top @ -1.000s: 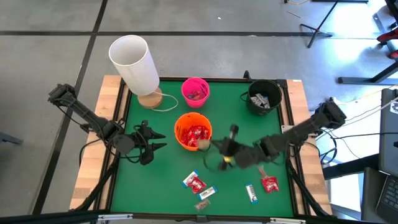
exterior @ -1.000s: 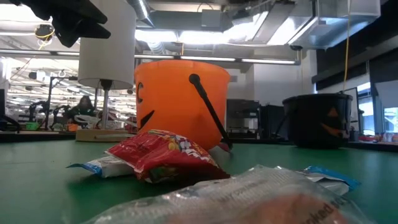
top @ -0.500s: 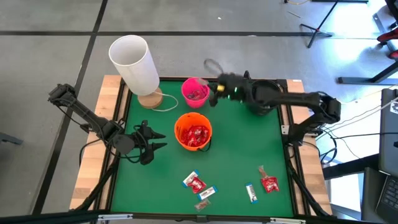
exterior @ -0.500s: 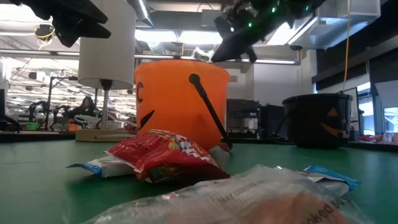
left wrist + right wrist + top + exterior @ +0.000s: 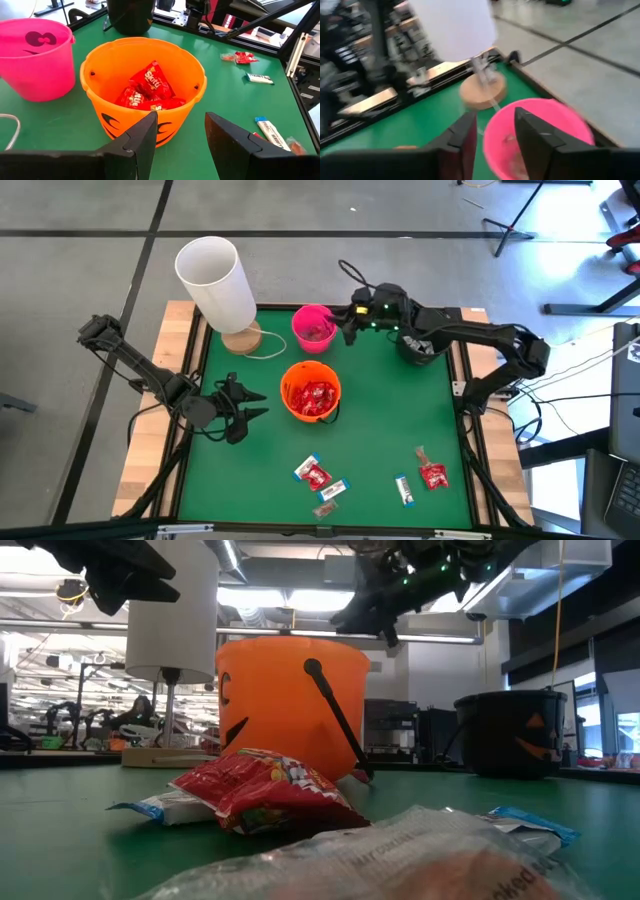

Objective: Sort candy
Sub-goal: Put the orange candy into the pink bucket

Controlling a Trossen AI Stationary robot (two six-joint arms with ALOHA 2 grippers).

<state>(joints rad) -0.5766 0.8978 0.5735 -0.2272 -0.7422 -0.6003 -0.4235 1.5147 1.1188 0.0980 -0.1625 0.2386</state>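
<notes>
At upper centre of the high view: right end effector (image 5: 349, 321) beside the pink bucket (image 5: 314, 327), fingers parted.

Nothing shows between its fingers, which stand apart at the bucket's rim, probably a drop spot for sorting. Red candy (image 5: 314, 394) fills the orange bucket (image 5: 311, 391); loose candy (image 5: 316, 475) lies at lower centre of the green surface (image 5: 390, 420). The left end effector (image 5: 252, 406) waits open at centre left, facing the orange bucket.
</notes>
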